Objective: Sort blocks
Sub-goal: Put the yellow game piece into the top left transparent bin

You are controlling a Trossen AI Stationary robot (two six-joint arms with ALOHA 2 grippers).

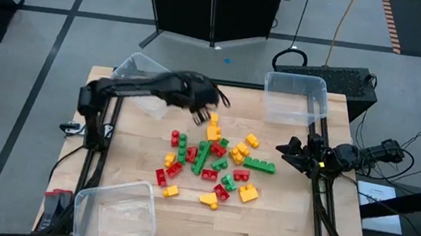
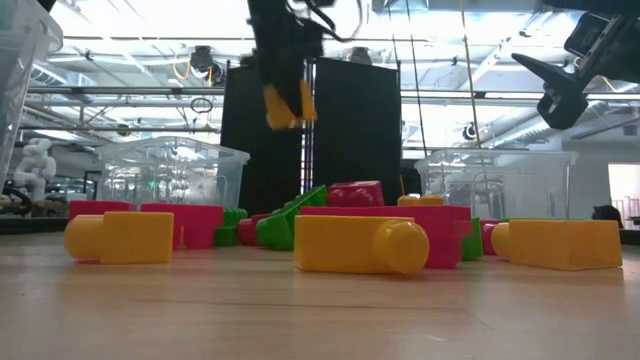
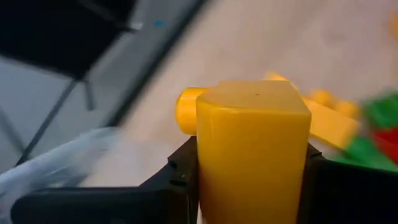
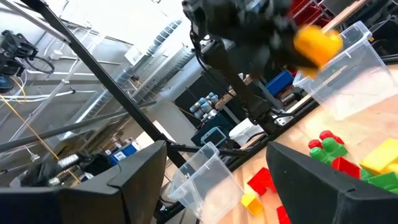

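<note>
Red, yellow and green studded blocks [image 1: 213, 162] lie in a loose pile on the middle of the wooden table, and show along the table top in the low view [image 2: 360, 235]. My left gripper [image 1: 201, 117] hangs above the pile's far edge, shut on one yellow block [image 2: 283, 105], which fills the left wrist view [image 3: 252, 143]. My right gripper [image 1: 286, 149] waits open at the table's right side, above the table [image 2: 555, 95], touching nothing. Its view shows the yellow block [image 4: 317, 42] in the left arm's hold. My left gripper pinches the yellow block by two opposite side faces [image 3: 208, 168], one finger [image 3: 177, 177] on each side. The fingers come from above, pointing down. The block is lifted clear of the table and the pile, and its round stud [image 3: 186, 111] sticks out sideways.
Three clear plastic bins stand on the table: one at the far left [image 1: 140, 74] under the left arm, one at the far right [image 1: 296, 98], one at the near left corner [image 1: 116, 212]. Bare wood lies at the near right.
</note>
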